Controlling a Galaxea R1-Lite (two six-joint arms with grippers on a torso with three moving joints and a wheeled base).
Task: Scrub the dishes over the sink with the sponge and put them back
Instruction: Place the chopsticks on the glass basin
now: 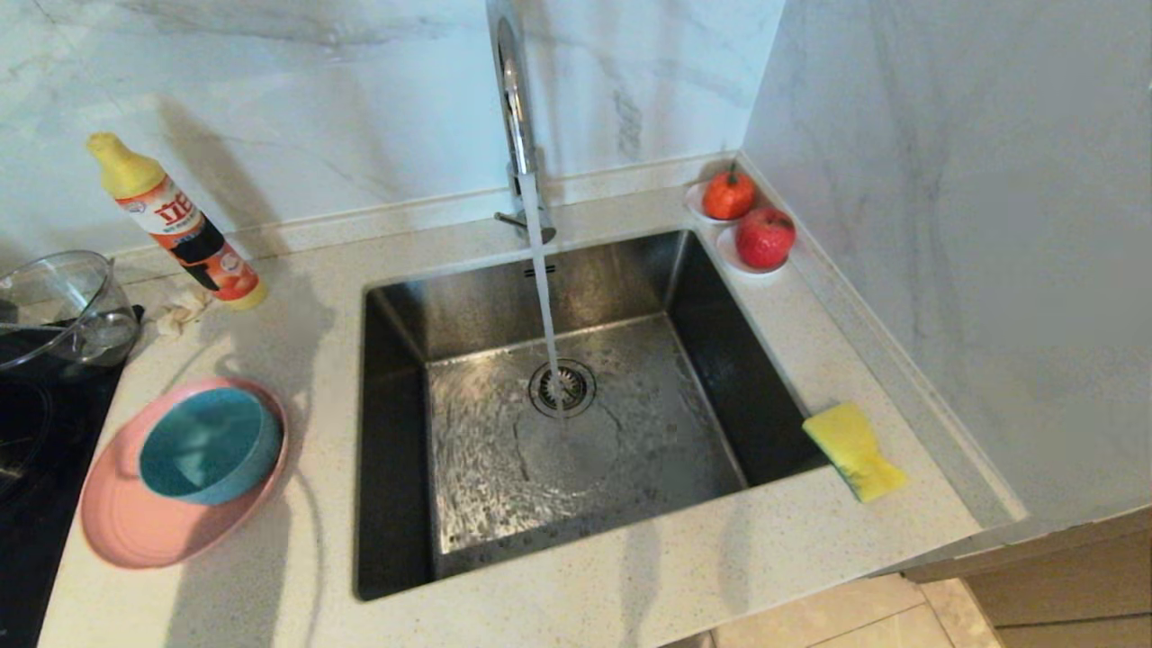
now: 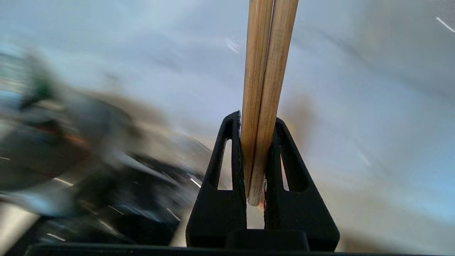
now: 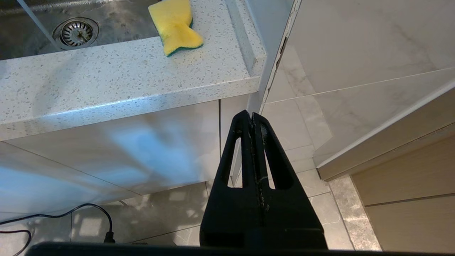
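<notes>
The pink plate [image 1: 135,531] lies on the counter left of the sink [image 1: 396,378], with the teal bowl [image 1: 207,445] resting in it. Water runs from the faucet [image 1: 515,117] onto the drain [image 1: 562,387]. The yellow sponge [image 1: 853,450] lies on the counter at the sink's right rim, and the right wrist view also shows the sponge [image 3: 175,26]. Neither arm shows in the head view. My left gripper [image 2: 256,119] is shut on a pair of wooden chopsticks [image 2: 266,53]; its surroundings are blurred. My right gripper [image 3: 251,113] hangs shut and empty past the counter edge, over the floor.
A detergent bottle [image 1: 180,225] stands at the back left. A glass bowl [image 1: 63,306] sits on the black cooktop [image 1: 27,432]. Two white saucers with red fruit [image 1: 747,225] stand at the sink's back right corner. A marble wall [image 1: 945,225] bounds the right side.
</notes>
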